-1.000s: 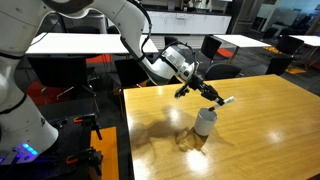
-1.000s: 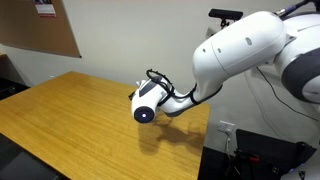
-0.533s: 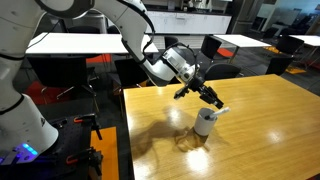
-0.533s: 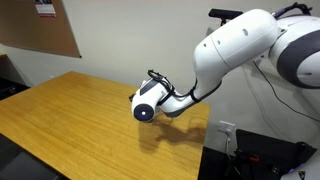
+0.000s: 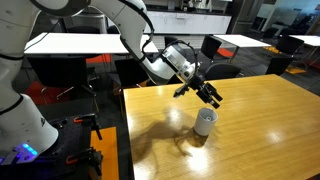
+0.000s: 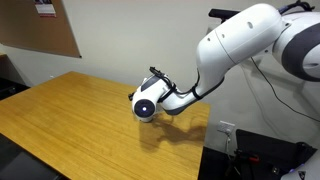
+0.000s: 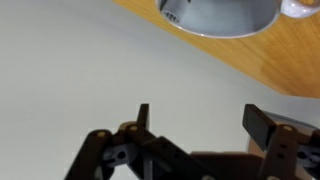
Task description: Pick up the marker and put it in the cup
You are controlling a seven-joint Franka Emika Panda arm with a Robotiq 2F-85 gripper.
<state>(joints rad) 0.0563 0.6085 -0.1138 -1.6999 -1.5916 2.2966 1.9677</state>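
Cup (image 5: 204,122) upright on the table (image 5: 270,125), gripper (image 5: 212,97) just above it.
Marker not plainly seen: a dark bit (image 7: 171,12) at the cup's rim in the wrist view may be it, cannot tell. Fingers (image 7: 262,122) stand apart, empty. The cup sits well in from the table's edges, bare wood all round.

white cup (image 5: 205,121), black gripper (image 5: 213,99), honey-brown table (image 5: 270,125) (faint wood grain).
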